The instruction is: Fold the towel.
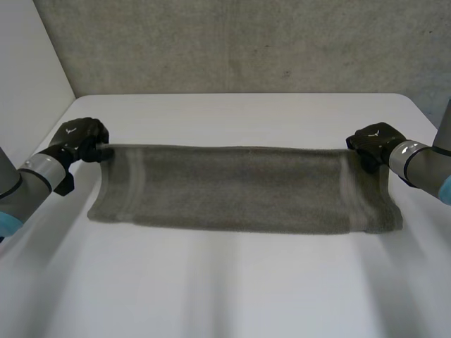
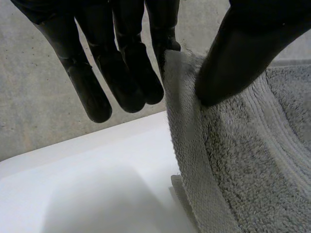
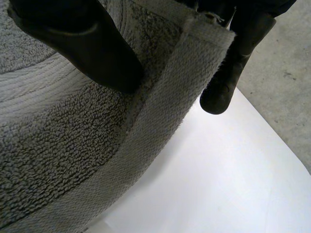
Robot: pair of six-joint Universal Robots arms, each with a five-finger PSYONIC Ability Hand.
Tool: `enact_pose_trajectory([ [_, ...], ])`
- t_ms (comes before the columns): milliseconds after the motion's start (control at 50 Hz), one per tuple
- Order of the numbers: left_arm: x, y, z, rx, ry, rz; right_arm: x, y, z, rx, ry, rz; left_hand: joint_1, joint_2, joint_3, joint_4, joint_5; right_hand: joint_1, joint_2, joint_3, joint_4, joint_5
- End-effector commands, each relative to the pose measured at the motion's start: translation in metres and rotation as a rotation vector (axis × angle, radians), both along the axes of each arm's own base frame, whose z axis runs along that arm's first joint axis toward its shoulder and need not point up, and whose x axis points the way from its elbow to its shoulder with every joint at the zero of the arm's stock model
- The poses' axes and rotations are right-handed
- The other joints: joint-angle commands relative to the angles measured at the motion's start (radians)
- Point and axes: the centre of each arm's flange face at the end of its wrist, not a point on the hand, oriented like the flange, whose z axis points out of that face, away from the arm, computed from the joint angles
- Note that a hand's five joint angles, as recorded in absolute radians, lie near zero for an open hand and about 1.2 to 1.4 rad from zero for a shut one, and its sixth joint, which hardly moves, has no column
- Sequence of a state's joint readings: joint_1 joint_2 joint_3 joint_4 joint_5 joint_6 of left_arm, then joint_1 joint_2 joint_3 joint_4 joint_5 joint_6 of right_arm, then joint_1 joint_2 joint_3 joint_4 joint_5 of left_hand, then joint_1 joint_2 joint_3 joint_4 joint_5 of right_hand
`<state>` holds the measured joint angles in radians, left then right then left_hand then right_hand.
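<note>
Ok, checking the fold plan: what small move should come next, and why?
Probably bring both hands toward the robot together, laying the held far edge over the near edge. The left hand and right hand each pinch a far corner of the grey towel, stretched out between them over the white table.

Readable text: none | left hand (image 1: 83, 134): small white mark (image 1: 70, 130) on its back, no letters made out | right hand (image 1: 372, 141): likewise

Towel (image 1: 239, 186) spans mid table (image 1: 232, 282) left to right, far-left corner pinched in left hand (image 1: 83, 137) nr table's left edge, far-right corner in right hand (image 1: 372, 143) nr right edge.
</note>
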<state>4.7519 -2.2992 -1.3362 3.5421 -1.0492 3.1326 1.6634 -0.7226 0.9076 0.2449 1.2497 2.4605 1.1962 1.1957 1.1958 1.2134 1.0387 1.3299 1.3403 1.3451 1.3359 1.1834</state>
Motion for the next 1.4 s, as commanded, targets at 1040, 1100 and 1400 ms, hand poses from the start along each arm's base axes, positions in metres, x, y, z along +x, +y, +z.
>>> enact_pose_trajectory([
  [1040,-0.015,0.065,0.047,0.015,-0.014,-0.035,-0.02,0.091,-0.043,-0.033,0.089,-0.148,-1.003,-1.003,-1.003,-1.02,-1.02,-0.479,-0.489,-0.494,-0.485,-0.507],
  [1100,-0.015,0.065,0.047,0.017,-0.014,-0.036,-0.021,0.087,-0.047,-0.021,0.091,-0.149,-1.003,-1.003,-1.003,-1.02,-1.02,-0.464,-0.474,-0.479,-0.47,-0.492],
  [1400,-0.014,0.065,0.046,0.02,-0.014,-0.033,-0.099,0.04,0.0,-0.162,0.088,-0.38,-1.003,-1.003,-1.003,-1.02,-1.02,0.066,0.056,0.051,0.06,0.038],
])
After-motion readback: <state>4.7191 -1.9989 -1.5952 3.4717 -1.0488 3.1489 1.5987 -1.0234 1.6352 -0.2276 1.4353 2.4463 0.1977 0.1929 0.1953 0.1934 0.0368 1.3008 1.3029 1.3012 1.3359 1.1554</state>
